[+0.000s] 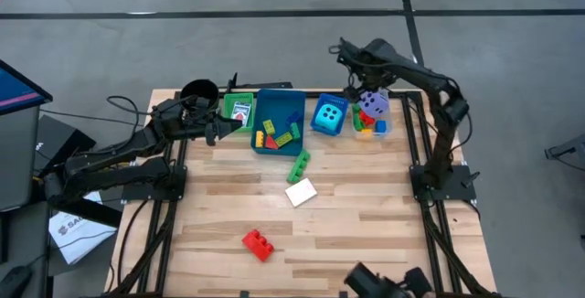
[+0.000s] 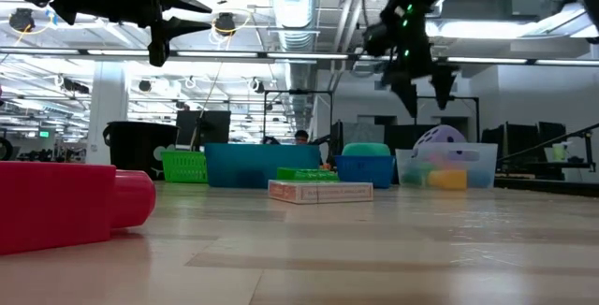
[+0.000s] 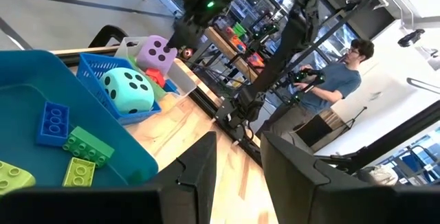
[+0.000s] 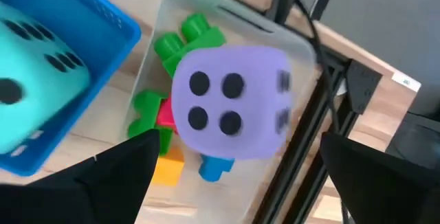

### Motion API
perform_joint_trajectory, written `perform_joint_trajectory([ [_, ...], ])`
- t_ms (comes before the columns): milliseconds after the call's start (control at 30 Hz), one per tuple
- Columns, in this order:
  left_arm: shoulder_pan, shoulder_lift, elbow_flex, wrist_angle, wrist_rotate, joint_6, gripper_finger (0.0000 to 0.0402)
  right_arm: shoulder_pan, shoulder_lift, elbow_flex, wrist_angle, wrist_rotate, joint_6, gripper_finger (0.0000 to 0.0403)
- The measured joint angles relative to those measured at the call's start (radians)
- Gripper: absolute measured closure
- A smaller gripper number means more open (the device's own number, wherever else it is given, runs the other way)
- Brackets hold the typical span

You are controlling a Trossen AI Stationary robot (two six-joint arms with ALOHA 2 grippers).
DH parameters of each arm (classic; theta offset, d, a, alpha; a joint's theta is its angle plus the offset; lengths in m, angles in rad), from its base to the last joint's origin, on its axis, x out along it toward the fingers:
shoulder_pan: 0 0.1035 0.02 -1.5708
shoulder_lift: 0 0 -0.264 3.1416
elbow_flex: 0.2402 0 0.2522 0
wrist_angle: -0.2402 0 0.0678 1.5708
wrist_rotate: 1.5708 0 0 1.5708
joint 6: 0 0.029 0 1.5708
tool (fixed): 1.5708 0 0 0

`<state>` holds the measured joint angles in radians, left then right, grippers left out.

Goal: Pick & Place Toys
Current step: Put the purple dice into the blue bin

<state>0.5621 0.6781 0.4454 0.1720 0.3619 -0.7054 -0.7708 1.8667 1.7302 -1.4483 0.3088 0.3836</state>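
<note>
The purple dice (image 4: 230,110) lies on top of green, red, yellow and blue bricks in the clear tray (image 1: 370,126) at the far right. My right gripper (image 4: 238,140) hangs open above it, pointing down, with a finger on either side and clear of it; the low view shows this gripper (image 2: 421,85) above the dice (image 2: 440,139). The teal dice (image 1: 331,113) sits in a blue basket. A green brick (image 1: 299,164), a white card (image 1: 301,192) and a red brick (image 1: 258,244) lie on the table. My left gripper (image 3: 237,169) is held level near the green tray (image 1: 239,111), open and with nothing in it.
A blue tray (image 1: 279,120) at the far middle holds several bricks. A black cup (image 1: 199,90) stands at the far left, beside the green tray with a card in it. A person (image 3: 337,86) stands beyond the table. Bare wood lies around the red brick.
</note>
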Motion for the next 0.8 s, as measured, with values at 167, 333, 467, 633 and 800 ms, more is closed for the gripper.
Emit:
perform_joint_trajectory([
  [167, 0.000, 0.000, 0.000, 0.000, 0.000, -0.009, 0.0293, -0.004, 0.110, -0.001, -0.020, 0.002, -0.028, 0.0007],
  [333, 0.000, 0.000, 0.000, 0.000, -0.001, -0.009, 0.0293, -0.011, 0.207, 0.000, -0.118, 0.006, -0.028, 0.0011],
  [467, 0.000, 0.000, 0.000, 0.000, -0.001, -0.009, 0.0293, -0.011, 0.231, 0.000, -0.132, 0.013, -0.027, 0.0038],
  [633, 0.000, 0.000, 0.000, 0.000, -0.005, -0.008, 0.0293, -0.011, 0.223, 0.001, -0.127, 0.014, -0.025, 0.0108],
  [800, 0.000, 0.005, 0.000, 0.000, -0.009, -0.001, 0.0293, -0.019, 0.180, 0.002, -0.122, 0.011, -0.019, 0.0177],
])
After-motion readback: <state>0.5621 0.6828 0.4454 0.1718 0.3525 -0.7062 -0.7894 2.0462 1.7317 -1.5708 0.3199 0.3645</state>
